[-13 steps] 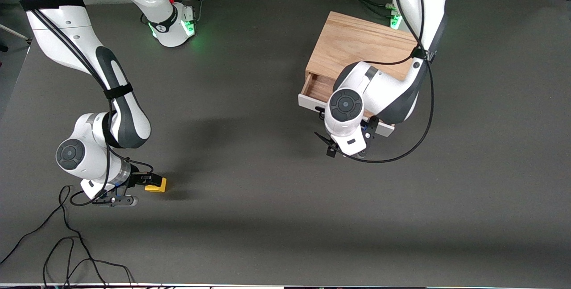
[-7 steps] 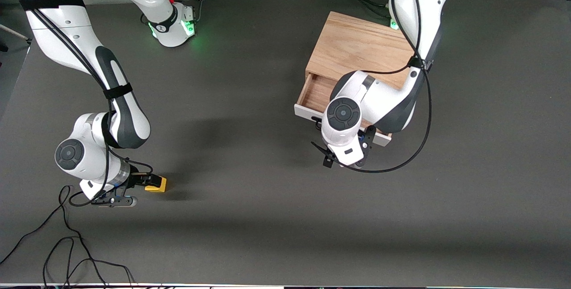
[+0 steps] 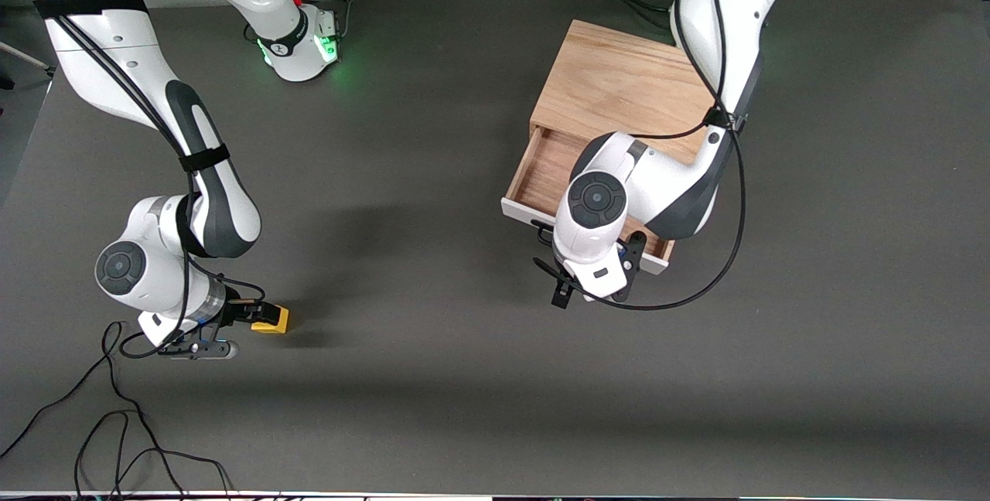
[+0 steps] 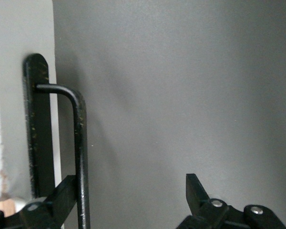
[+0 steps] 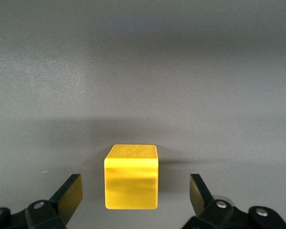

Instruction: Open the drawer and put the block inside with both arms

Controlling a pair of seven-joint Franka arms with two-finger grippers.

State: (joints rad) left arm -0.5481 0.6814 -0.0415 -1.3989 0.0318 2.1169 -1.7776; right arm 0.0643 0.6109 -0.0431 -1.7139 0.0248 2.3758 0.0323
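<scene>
The oak cabinet point(image 3: 619, 83) stands toward the left arm's end of the table. Its drawer point(image 3: 541, 168) is pulled partway out, wood floor showing above the white front point(image 3: 520, 212). My left gripper point(image 4: 129, 183) is open at the black bar handle point(image 4: 80, 152); the bar lies against one finger point(image 4: 62, 195), the other stands well apart. In the front view the left wrist point(image 3: 592, 203) covers that hand. The yellow block point(image 3: 272, 321) rests on the mat at the right arm's end. My right gripper point(image 5: 133, 188) is open and held above the mat, the block point(image 5: 131, 183) ahead of and below its fingers, untouched.
Loose black cables point(image 3: 116, 439) trail over the mat near the front edge at the right arm's end. The left arm's cable loop point(image 3: 696, 284) hangs beside the drawer front. Bare grey mat point(image 3: 433, 331) lies between block and drawer.
The drawer has slid farther out of the cabinet toward the front camera, and the left hand has moved with it. The right arm and the block have stayed put.
</scene>
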